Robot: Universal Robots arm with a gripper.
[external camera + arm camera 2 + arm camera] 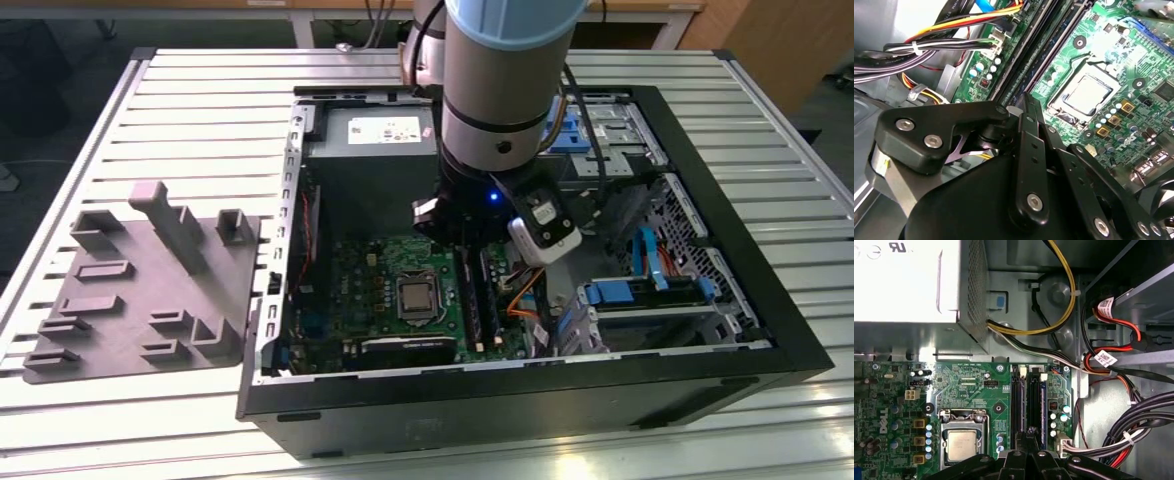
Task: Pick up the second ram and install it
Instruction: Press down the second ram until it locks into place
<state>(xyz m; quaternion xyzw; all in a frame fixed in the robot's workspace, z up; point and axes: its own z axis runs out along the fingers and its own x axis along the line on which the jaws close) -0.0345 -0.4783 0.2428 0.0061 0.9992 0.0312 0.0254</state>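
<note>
- Gripper [1030,432] low over the motherboard [380,285], fingers drawn close together above the black slots; can't tell if anything is pinched.
- Second ram [1042,410] looks seated in a slot just beside the fingertips, hard to confirm.
- Open PC case [534,395] lies on a slatted metal table [160,100].
- Grey fixture tray [140,290] on the exterior view's left.
- Wooden furniture behind.

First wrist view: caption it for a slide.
Black gripper poised over the long black memory slots of the green motherboard.
</note>
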